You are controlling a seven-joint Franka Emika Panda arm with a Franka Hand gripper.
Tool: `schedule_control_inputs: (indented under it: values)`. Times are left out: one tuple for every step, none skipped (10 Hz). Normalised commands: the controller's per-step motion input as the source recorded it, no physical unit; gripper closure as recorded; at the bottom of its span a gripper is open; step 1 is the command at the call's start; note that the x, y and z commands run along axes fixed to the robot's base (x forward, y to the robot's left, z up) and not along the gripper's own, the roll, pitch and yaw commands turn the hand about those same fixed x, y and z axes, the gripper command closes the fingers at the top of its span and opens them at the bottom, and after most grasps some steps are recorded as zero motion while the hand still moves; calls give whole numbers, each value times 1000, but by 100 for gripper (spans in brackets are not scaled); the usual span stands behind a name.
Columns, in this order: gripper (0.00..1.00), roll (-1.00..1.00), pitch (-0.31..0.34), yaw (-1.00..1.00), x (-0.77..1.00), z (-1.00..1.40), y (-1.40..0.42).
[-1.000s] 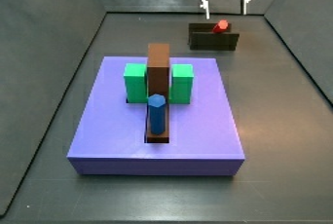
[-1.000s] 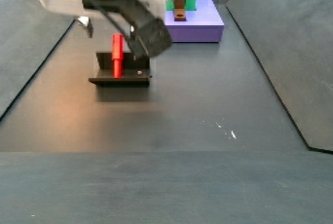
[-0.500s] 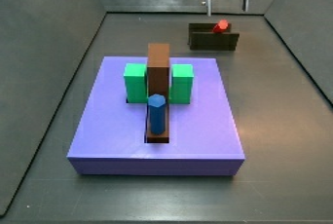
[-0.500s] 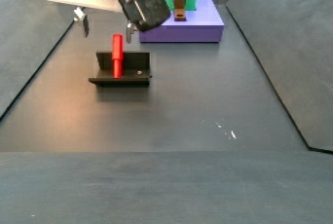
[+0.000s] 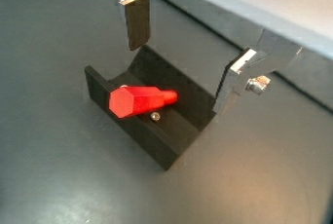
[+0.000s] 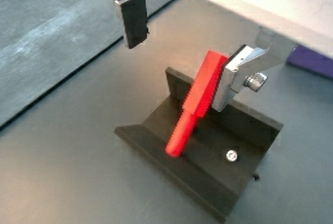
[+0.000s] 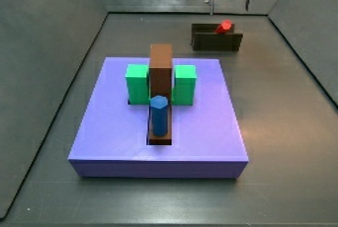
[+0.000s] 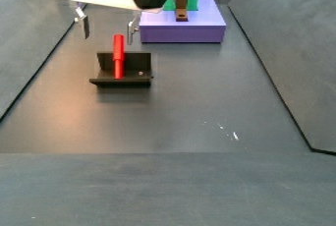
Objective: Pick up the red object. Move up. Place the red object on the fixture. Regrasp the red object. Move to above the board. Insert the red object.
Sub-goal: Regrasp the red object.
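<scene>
Three steps look done to us: the red object [image 6: 193,106] stands propped in the fixture [image 6: 208,155], leaning against its upright wall. We see the gripper [image 5: 189,33] hovering above it with its jaws spread wide and nothing between the fingers [image 6: 131,18]. We judge the regrasp comes next, then the move above the board [image 7: 158,122], which lies well apart, and the insertion.

Peg [image 8: 118,55] stood upright in the fixture [image 8: 122,77], leaning on its back wall. Gripper [image 8: 108,18] hung above it, fingers apart, clear of the peg. Board [image 7: 158,122] lay well apart from the fixture, carrying blocks [image 7: 137,84], bar [image 7: 161,65] and cylinder [image 7: 158,114].
</scene>
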Motion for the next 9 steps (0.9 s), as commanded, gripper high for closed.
schedule_control_inputs:
  values:
    - [0,1000,-31,129,-100,6,-157]
    - [0,1000,-40,137,-106,9,-194]
    - [0,1000,-46,140,-77,6,-211]
    - [0,1000,-57,151,-23,0,-254]
    - [0,1000,-86,143,-20,0,-263]
    - [0,1000,-63,131,0,0,-263]
    - [0,1000,-26,120,0,0,-257]
    - [0,1000,-23,126,0,0,-269]
    - [0,1000,-37,126,0,0,-274]
